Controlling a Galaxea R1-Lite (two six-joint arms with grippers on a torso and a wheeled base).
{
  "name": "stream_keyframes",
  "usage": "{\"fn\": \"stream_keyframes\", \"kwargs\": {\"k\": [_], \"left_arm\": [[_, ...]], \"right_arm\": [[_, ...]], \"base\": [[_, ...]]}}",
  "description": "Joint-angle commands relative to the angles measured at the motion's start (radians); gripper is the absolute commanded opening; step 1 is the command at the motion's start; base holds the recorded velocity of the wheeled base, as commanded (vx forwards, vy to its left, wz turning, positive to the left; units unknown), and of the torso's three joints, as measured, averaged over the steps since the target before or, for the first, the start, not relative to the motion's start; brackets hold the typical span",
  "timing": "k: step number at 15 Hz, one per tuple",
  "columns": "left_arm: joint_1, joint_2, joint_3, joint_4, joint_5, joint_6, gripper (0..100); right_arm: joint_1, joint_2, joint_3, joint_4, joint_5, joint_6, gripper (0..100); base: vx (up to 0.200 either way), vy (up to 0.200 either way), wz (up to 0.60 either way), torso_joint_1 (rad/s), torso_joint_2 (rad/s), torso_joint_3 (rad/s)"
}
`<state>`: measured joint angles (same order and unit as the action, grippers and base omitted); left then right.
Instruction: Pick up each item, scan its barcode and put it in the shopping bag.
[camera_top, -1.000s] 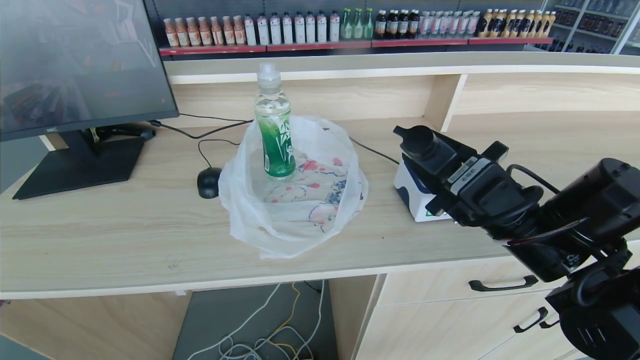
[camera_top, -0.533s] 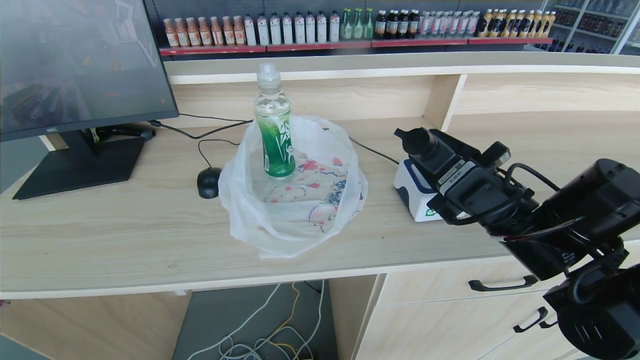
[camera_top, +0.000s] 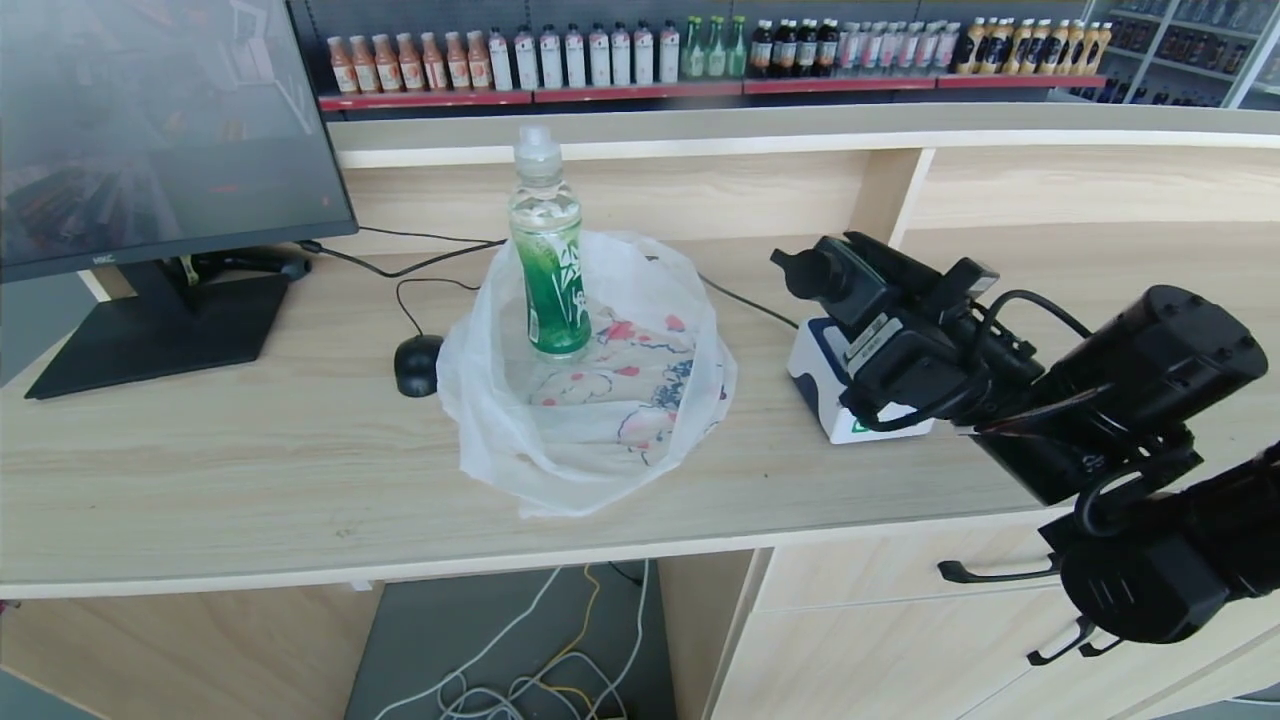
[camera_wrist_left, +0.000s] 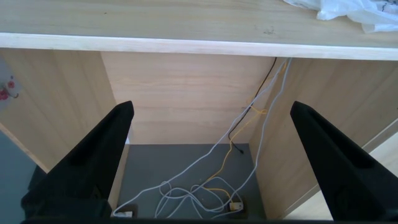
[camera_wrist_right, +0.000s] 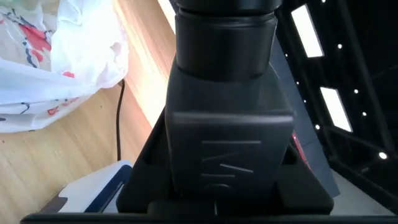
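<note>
A clear bottle (camera_top: 548, 270) with a green label stands upright inside the white shopping bag (camera_top: 600, 420), which lies open on the wooden counter (camera_top: 250, 470). To the right of the bag, my right gripper (camera_top: 925, 365) is shut on a black barcode scanner (camera_top: 880, 310), held above a white and blue cradle (camera_top: 825, 395). The scanner (camera_wrist_right: 224, 143) looms close in the right wrist view, with the bag (camera_wrist_right: 56, 62) beyond it. My left gripper (camera_wrist_left: 211, 155) hangs open below the counter's front edge, nothing between its fingers.
A monitor (camera_top: 150, 130) stands at the counter's back left, with a black mouse (camera_top: 417, 364) beside the bag. A raised ledge runs behind the counter, and shelves of bottles (camera_top: 700, 50) stand beyond it. Drawers (camera_top: 1000, 570) sit under the right side; cables (camera_wrist_left: 205, 193) lie on the floor.
My right arm has swung the scanner a little left and farther over the cradle, turning it. The bottle and bag have not moved.
</note>
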<state>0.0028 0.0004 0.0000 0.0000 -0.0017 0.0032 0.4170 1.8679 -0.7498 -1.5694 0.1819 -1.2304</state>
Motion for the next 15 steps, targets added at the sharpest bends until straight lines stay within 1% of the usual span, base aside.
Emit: {"fn": "stream_keyframes", "kwargs": {"k": [1,4,11,13,15], "left_arm": [[0.0,0.0,0.0,0.0,0.0,0.0,100],[0.0,0.0,0.0,0.0,0.0,0.0,100],[0.0,0.0,0.0,0.0,0.0,0.0,100],[0.0,0.0,0.0,0.0,0.0,0.0,100],[0.0,0.0,0.0,0.0,0.0,0.0,100]], "right_arm": [[-0.007,0.028,-0.034,-0.001,0.036,-0.049,0],[-0.006,0.034,-0.02,-0.001,0.039,-0.112,0],[-0.009,0.076,-0.01,-0.001,0.036,-0.11,0],[-0.015,0.082,-0.014,-0.001,-0.001,-0.106,0],[-0.021,0.083,-0.003,-0.001,-0.002,-0.106,0]], "base": [[0.0,0.0,0.0,0.0,0.0,0.0],[0.0,0.0,0.0,0.0,0.0,0.0],[0.0,0.0,0.0,0.0,0.0,0.0],[0.0,0.0,0.0,0.0,0.0,0.0],[0.0,0.0,0.0,0.0,0.0,0.0]]}}
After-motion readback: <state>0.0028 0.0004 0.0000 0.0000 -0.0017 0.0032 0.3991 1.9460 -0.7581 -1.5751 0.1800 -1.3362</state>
